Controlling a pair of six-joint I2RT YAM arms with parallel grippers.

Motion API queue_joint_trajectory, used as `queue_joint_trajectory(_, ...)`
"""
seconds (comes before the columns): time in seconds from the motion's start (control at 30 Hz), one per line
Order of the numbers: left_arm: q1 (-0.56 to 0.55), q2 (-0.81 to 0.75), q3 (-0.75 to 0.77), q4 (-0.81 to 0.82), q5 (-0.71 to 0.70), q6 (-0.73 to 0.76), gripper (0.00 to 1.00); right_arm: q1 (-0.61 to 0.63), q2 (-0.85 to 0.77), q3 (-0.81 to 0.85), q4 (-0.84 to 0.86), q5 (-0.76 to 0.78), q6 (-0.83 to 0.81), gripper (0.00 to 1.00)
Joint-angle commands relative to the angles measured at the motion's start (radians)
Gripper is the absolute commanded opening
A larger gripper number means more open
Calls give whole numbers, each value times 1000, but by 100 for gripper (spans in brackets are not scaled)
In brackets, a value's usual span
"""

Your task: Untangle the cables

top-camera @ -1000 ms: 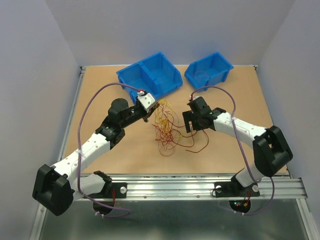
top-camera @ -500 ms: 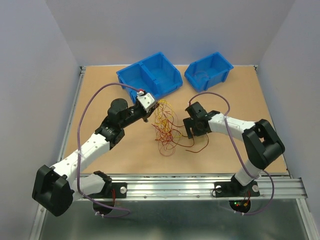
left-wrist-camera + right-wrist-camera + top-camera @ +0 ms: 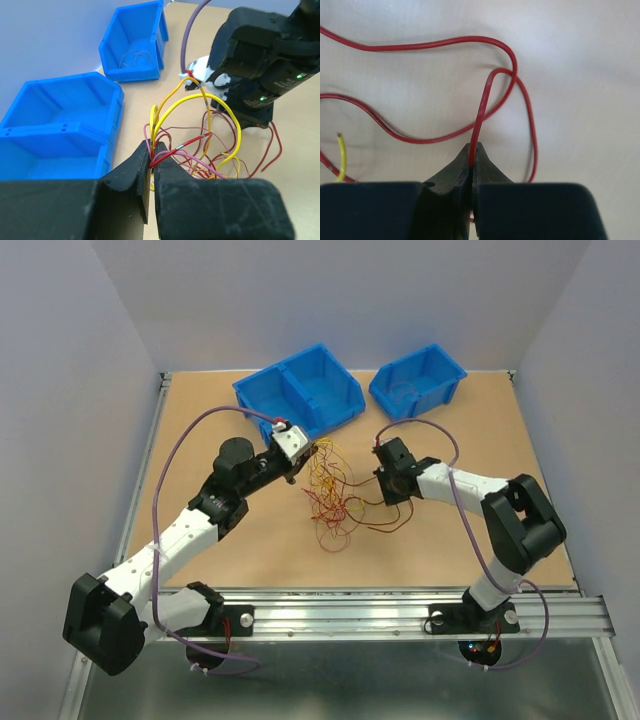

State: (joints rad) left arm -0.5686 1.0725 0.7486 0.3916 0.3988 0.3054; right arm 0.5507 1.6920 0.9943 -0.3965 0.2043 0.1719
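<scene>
The cables (image 3: 332,498) lie as a loose tangle of red, yellow and orange strands in the middle of the table. My left gripper (image 3: 303,462) is at the tangle's upper left edge. In the left wrist view it (image 3: 152,150) is shut on a bunch of red, pink and yellow strands (image 3: 200,145), which rise out of its tips. My right gripper (image 3: 385,502) is at the tangle's right side, pointing down at the table. The right wrist view shows it (image 3: 474,150) shut on one red cable (image 3: 485,100) that loops over the board. A yellow cable end (image 3: 341,155) lies to its left.
A blue double bin (image 3: 300,390) stands behind the tangle and a smaller blue bin (image 3: 418,380) to its right, with thin wires inside it (image 3: 135,45). The right arm's black wrist (image 3: 255,70) is close beside the tangle. Grey walls surround the board.
My right gripper has dropped to the table and shut on a red cable. The left gripper has kept its hold and place.
</scene>
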Motion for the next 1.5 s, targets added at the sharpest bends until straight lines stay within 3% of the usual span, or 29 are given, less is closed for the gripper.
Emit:
queue_joint_trajectory(0.0, -5, -34, 34, 52, 0, -5, 9, -11, -147, -49, 42, 90, 9, 1)
queue_joint_trajectory(0.23, -5, -23, 37, 53, -15, -3, 9, -11, -412, -79, 125, 285, 89, 1)
queue_joint_trajectory(0.47, -4, -17, 35, 69, -101, -17, 9, -12, -592, -39, 150, 352, 106, 1)
queue_joint_trajectory(0.87, -4, -16, 35, 75, -176, -12, 9, -12, -488, 239, 252, 317, -2, 1)
queue_joint_trajectory(1.0, -1, -26, 37, 88, -341, -32, 8, -14, -462, 306, 356, 368, 1, 1)
queue_joint_trajectory(1.07, 9, -40, 29, 99, -357, -37, 8, -12, -453, 311, 416, 359, -11, 1)
queue_joint_trajectory(1.17, 16, -60, 0, 102, -183, 9, 9, -12, -401, 351, 495, 285, -34, 1)
queue_joint_trajectory(1.2, 16, -74, -11, 90, -37, 59, 12, -12, -381, 368, 507, 252, -35, 1)
queue_joint_trajectory(1.3, 15, -106, -49, 67, 153, 131, 24, -12, -280, 478, 551, 219, -26, 1)
queue_joint_trajectory(1.47, 15, -141, -83, 27, 216, 240, 25, -12, -88, 705, 565, 156, -5, 0)
